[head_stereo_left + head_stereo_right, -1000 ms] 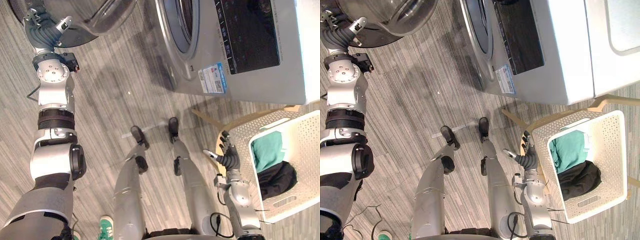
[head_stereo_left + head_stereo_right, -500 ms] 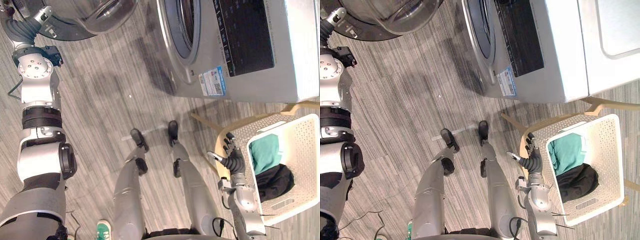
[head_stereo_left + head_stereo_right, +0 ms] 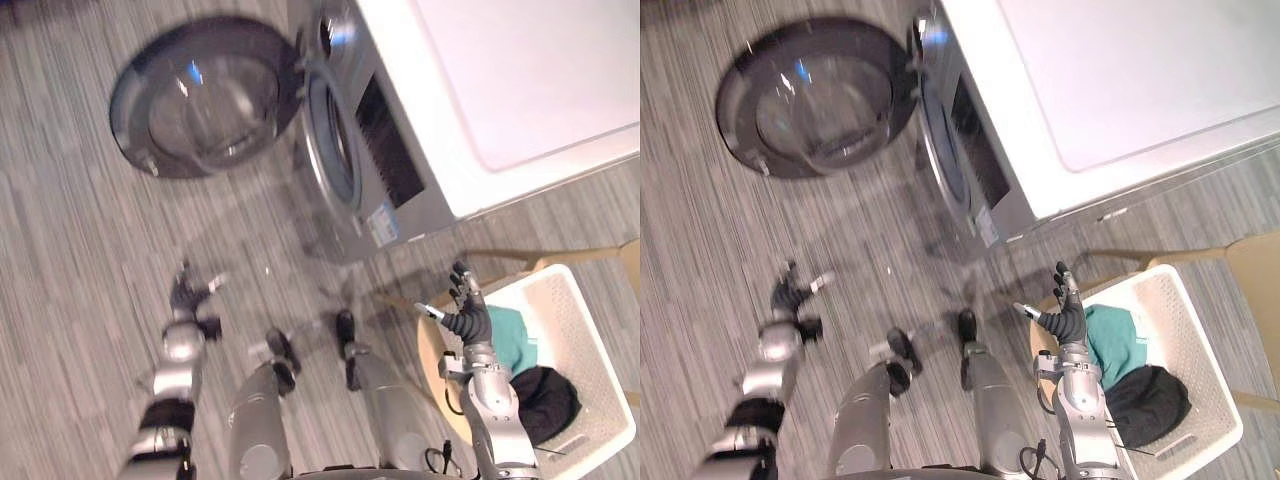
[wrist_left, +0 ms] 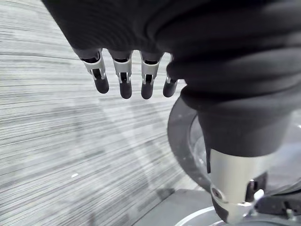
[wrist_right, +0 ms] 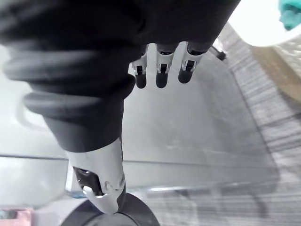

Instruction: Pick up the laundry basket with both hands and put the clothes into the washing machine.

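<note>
The laundry basket (image 3: 1185, 340) is seen as a white, rectangular tub with perforated walls, its open top turned up toward the head camera. It is set on a tan chair at the robot's right, just beside the washing machine (image 3: 520, 90). Its long axis is laid from the end nearest the machine to the nearer end, slanted slightly to the robot's right, and a handle slot (image 3: 570, 440) is cut in the nearer end wall. A teal garment (image 3: 1112, 340) is bunched at the far end inside it and a black garment (image 3: 1145, 400) is heaped at the nearer end.

The right hand (image 3: 468, 315) is raised by the basket's left edge, fingers straight and spread, thumb held apart, nothing grasped; whether the rim is touched cannot be told. The left hand (image 3: 185, 295) is held over the grey striped floor (image 3: 80, 250), well apart from the basket, fingers loosely extended and empty.

The machine's round door (image 3: 205, 95) is swung open, and the drum opening (image 3: 335, 150) is exposed beside it.

In the left wrist view the straight fingers (image 4: 124, 87) are shown in a row above the floor and the door's edge. In the right wrist view the fingers (image 5: 161, 77) are shown against the machine's grey face, with a corner of the basket's rim and a scrap of teal cloth.
</note>
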Robot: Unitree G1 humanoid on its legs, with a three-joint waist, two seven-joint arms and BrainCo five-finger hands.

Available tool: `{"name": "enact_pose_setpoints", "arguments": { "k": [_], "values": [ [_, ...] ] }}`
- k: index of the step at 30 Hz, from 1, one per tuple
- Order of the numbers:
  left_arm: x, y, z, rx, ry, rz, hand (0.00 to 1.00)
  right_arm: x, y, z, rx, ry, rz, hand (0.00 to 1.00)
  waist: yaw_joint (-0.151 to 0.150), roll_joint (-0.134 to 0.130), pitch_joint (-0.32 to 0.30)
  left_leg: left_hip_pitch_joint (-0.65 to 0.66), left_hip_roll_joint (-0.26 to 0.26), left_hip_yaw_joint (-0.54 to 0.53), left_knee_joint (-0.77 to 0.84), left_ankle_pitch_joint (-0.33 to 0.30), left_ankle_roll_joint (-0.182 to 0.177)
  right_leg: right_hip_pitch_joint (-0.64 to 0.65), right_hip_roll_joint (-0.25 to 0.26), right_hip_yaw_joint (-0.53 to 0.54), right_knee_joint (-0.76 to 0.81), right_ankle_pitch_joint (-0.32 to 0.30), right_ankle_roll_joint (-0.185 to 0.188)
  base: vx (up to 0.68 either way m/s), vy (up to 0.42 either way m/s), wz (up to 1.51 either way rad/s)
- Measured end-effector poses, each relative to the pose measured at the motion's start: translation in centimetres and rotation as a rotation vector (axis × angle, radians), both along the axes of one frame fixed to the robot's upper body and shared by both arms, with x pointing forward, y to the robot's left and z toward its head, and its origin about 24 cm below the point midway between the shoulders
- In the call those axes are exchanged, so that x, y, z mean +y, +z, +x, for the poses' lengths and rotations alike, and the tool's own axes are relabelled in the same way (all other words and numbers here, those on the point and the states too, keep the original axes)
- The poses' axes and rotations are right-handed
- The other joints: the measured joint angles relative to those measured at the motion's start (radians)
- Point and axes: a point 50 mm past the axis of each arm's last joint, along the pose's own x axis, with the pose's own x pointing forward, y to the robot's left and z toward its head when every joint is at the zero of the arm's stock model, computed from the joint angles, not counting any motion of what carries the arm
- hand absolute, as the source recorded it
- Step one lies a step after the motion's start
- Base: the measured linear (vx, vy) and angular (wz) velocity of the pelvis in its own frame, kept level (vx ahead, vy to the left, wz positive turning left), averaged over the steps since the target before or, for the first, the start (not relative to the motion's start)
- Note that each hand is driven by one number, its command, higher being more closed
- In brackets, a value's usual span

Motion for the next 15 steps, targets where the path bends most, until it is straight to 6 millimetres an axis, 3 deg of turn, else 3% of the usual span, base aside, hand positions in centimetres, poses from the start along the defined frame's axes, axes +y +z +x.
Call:
{"name": "enact_pose_setpoints", "arguments": {
  "k": [3,5,6,7,9,10,11,12,14,15],
  "values": [
    [-1.0,-2.4,-3.4,0.142,-0.001,-0.040,0.00,-0.6,-0.2,0.8,0.013,-0.013,-0.019,0.00,-0.019,0.006,-0.005,0.079,-0.013,0.028,-0.031,-0.012,0.013,0.055,0.020,0.106,-0.058,0.051,0.026,0.09,0.055,-1.11],
    [-1.5,-3.1,-4.3,0.191,-0.019,-0.043,0.00,-0.8,-0.4,1.1,0.024,-0.016,-0.032,0.00,-0.029,0.013,-0.008,0.125,0.004,0.086,-0.041,-0.037,0.011,0.057,0.018,0.061,-0.097,0.086,0.042,-0.01,0.035,-1.29],
    [-1.6,-3.2,-4.4,0.200,-0.029,-0.045,0.00,-0.9,-0.5,1.1,0.029,-0.022,-0.030,0.00,-0.034,0.013,-0.008,0.150,0.005,0.128,-0.053,-0.044,0.013,0.059,-0.018,-0.051,-0.084,0.063,-0.019,-0.04,0.023,-0.86],
    [-1.7,-3.3,-4.5,0.206,-0.036,-0.051,0.00,-0.9,-0.6,1.1,0.035,-0.026,-0.030,0.00,-0.036,0.013,-0.008,0.172,0.004,0.156,-0.060,-0.045,0.013,0.054,-0.057,-0.178,-0.050,0.041,-0.045,-0.03,0.050,-1.11],
    [-1.8,-4.1,-6.0,0.269,-0.038,-0.059,0.00,-0.7,-1.8,1.1,0.084,-0.019,-0.021,0.00,-0.030,0.029,-0.022,0.268,0.010,0.281,-0.096,-0.045,0.013,0.087,-0.241,-0.666,0.140,-0.080,-0.173,-0.02,0.036,-1.36],
    [-1.7,-4.2,-6.3,0.285,-0.041,-0.057,0.00,-0.8,-2.1,1.0,0.095,-0.021,-0.020,0.00,-0.027,0.029,-0.032,0.283,0.017,0.306,-0.095,-0.048,0.008,0.100,-0.270,-0.733,0.178,-0.101,-0.176,0.02,-0.089,-1.39],
    [-1.7,-4.4,-7.0,0.310,-0.045,-0.052,0.00,-0.8,-2.4,0.9,0.109,-0.021,-0.017,0.00,-0.022,0.032,-0.049,0.300,0.038,0.355,-0.072,-0.062,-0.015,0.119,-0.289,-0.784,0.196,-0.122,-0.136,0.06,-0.146,-1.37],
    [-1.4,-4.5,-7.6,0.327,-0.042,-0.046,0.00,-0.8,-2.4,0.9,0.112,-0.020,-0.017,0.00,-0.020,0.030,-0.062,0.310,0.069,0.402,-0.018,-0.093,-0.055,0.140,-0.271,-0.739,0.167,-0.147,-0.065,0.12,-0.235,-1.42],
    [-1.3,-4.7,-8.0,0.348,-0.042,-0.043,0.00,-0.8,-2.8,1.0,0.129,-0.018,-0.017,0.00,-0.018,0.048,-0.062,0.317,0.143,0.438,0.094,-0.108,-0.061,0.132,-0.215,-0.685,0.156,-0.162,-0.073,0.16,-0.240,-1.25],
    [-1.4,-4.8,-8.2,0.353,-0.045,-0.049,0.00,-0.6,-3.2,0.7,0.145,-0.010,-0.019,0.00,-0.004,0.050,-0.062,0.306,0.242,0.414,0.273,-0.080,-0.022,0.144,-0.162,-0.631,0.147,-0.172,-0.089,0.17,-0.254,-1.30]
  ]
}}
